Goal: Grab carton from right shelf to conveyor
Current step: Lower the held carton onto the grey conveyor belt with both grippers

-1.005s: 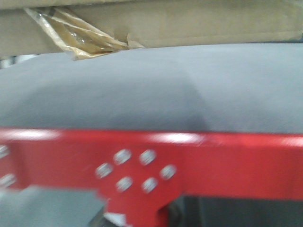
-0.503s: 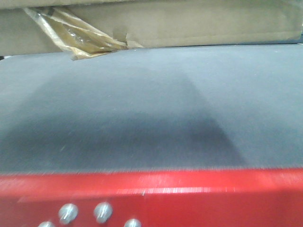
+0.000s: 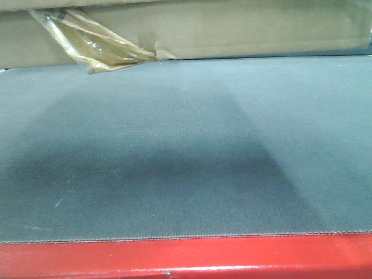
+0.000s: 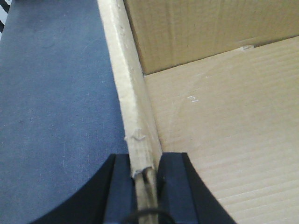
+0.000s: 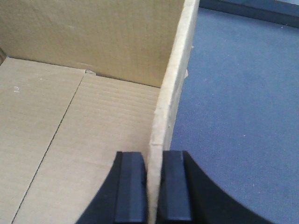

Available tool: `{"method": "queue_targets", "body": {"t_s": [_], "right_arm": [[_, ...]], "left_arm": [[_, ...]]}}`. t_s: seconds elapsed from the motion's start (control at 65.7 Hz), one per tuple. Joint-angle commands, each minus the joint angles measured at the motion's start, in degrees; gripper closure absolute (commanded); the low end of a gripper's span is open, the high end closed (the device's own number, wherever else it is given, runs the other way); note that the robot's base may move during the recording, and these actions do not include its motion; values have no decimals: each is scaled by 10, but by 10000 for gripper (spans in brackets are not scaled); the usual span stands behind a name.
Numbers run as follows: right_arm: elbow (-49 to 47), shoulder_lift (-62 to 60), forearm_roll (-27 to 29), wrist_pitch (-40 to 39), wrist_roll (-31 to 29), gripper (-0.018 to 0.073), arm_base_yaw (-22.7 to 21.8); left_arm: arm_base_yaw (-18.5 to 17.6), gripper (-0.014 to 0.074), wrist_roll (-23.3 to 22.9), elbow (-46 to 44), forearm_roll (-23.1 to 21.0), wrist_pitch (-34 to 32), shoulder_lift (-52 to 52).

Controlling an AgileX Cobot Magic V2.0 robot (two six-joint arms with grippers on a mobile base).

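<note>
**Carton (image 3: 232,29) pinched by both side walls**

It sits at 12 o'clock in the front view, long axis 9-to-3 over the grey surface (image 3: 186,151). Left hand (image 4: 145,161) clamps its 9 o'clock wall, right hand (image 5: 152,156) the 3 o'clock wall.

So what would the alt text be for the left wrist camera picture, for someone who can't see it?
The left gripper pinches the upright side wall of an open cardboard carton between two black fingers, seen from just above. The carton's bare ribbed floor lies to the right of the wall, and a dark grey surface lies to the left.
</note>
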Motion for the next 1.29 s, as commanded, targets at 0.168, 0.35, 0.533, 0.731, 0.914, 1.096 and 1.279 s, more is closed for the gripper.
{"method": "queue_targets", "body": {"t_s": [0.168,0.35,0.533,0.731,0.914,1.096,1.279], "right_arm": [[-5,-7,17,-36,-8,629,5],[-5,-7,17,-36,-8,629,5],[-5,-7,17,-36,-8,629,5],[-5,-7,17,-36,-8,629,5],[-5,-7,17,-37,-8,629,5],[-5,-7,17,-37,-8,629,5],[-5,-7,17,-35,-8,629,5]], "left_arm": [[-2,608,8,-2,17,-22,-4],[-2,608,8,-2,17,-22,-4],[-2,608,8,-2,17,-22,-4],[-2,608,8,-2,17,-22,-4],[-2,608,8,-2,17,-22,-4],[-2,608,8,-2,17,-22,-4],[-2,608,8,-2,17,-26,-4]]}}
